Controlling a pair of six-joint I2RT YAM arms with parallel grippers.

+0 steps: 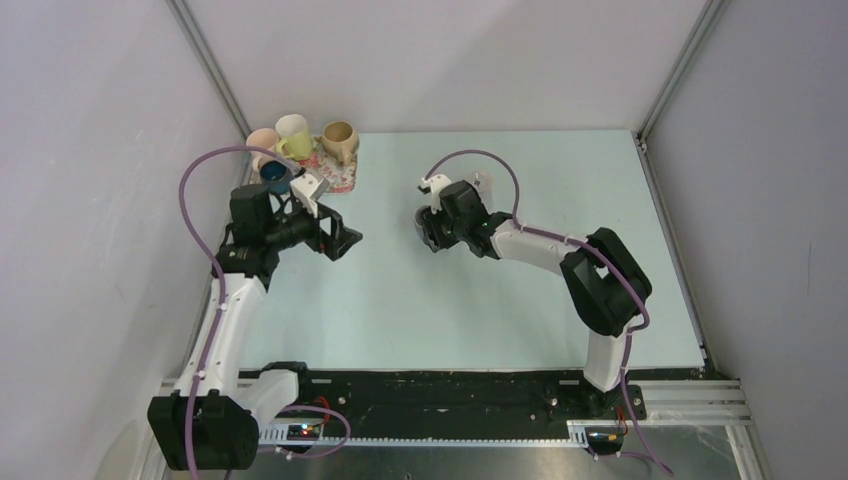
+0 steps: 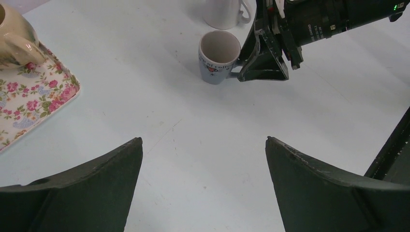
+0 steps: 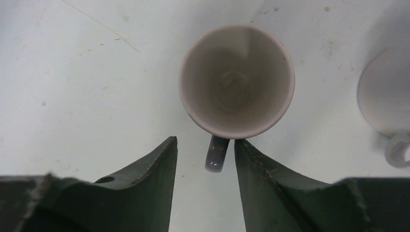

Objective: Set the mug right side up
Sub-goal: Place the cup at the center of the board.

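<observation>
A grey mug with a pale inside stands on the table with its mouth up, and it also shows in the left wrist view as the mug. Its handle points toward my right gripper and lies between the two parted fingers, with a gap on the left side. That gripper is open and holds nothing. From above, the right gripper covers most of the mug. My left gripper is wide open over bare table, well short of the mug; the top view shows the left gripper left of centre.
A white mug stands close beside the grey one, on its right in the right wrist view. A flowered tray at the back left carries several mugs, among them a tan mug. Walls close in both sides.
</observation>
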